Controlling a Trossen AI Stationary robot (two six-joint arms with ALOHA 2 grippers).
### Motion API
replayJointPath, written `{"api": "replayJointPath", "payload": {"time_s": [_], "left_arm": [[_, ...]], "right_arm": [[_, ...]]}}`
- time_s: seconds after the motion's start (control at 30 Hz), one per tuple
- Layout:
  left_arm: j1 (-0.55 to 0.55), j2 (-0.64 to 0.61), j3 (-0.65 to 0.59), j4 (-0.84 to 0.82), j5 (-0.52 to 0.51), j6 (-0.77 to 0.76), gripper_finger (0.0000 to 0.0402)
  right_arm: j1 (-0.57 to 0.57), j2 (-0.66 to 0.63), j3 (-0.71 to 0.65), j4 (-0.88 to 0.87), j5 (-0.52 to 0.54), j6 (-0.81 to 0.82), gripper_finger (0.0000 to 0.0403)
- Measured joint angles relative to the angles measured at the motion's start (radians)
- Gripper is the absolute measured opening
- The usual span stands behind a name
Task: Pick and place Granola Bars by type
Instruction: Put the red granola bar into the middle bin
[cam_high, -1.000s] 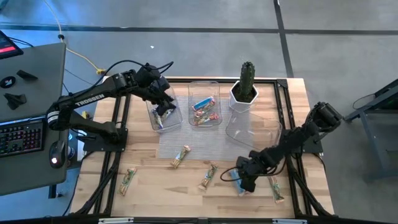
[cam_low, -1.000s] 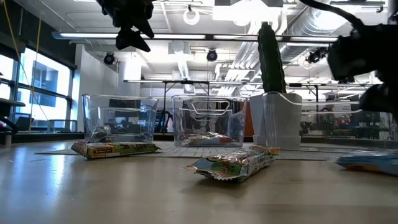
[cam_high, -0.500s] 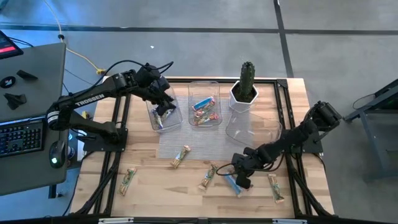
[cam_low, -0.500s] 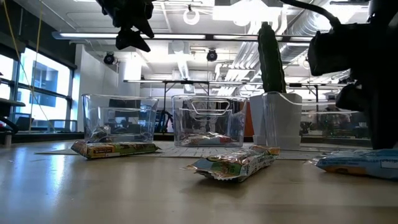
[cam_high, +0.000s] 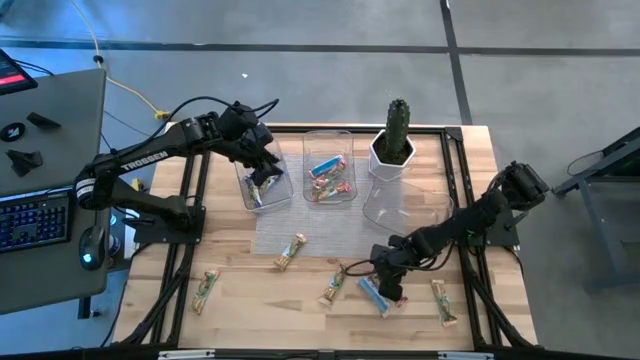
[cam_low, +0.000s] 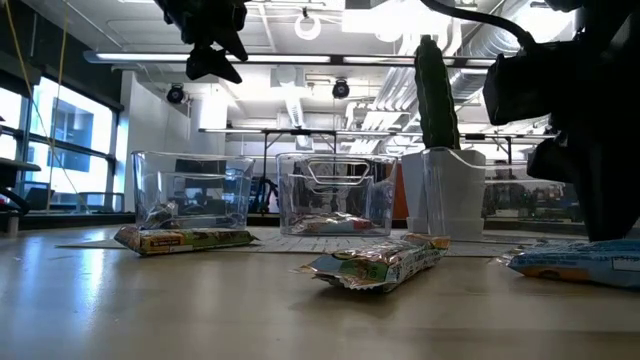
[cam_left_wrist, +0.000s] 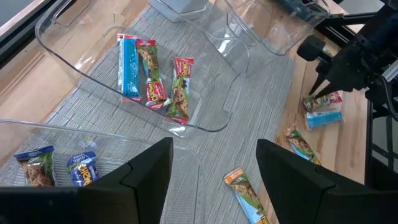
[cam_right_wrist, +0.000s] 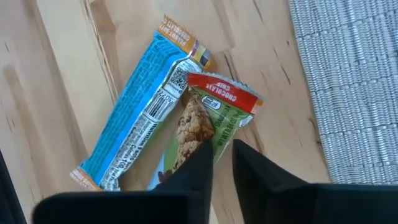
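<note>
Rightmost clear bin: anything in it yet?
Empty. The high view shows only grey mat and bare table through the rightmost bin; the middle bin and left bin hold bars.

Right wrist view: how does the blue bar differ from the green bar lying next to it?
The blue bar has a blue-white wrapper with orange ends; the green bar is green with a red end. The blue bar shows whole; one end of the green bar is hidden behind the right gripper. Both lie flat on the wooden table, touching, angled alike.
</note>
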Motion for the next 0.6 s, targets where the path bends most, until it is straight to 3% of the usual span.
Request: {"api": "replayJointPath", "payload": {"time_s": [0.37, 0.6], "left_arm": [[0.000, 0.000, 0.000, -0.001, 0.000, 0.000, 0.0227], [0.000, 0.000, 0.000, -0.001, 0.000, 0.016, 0.0227]], "right_arm": [[0.032, 0.000, 0.001, 0.016, 0.009, 0.024, 0.0170], [0.115, 0.008, 0.001, 0.027, 0.079, 0.074, 0.0209]]}}
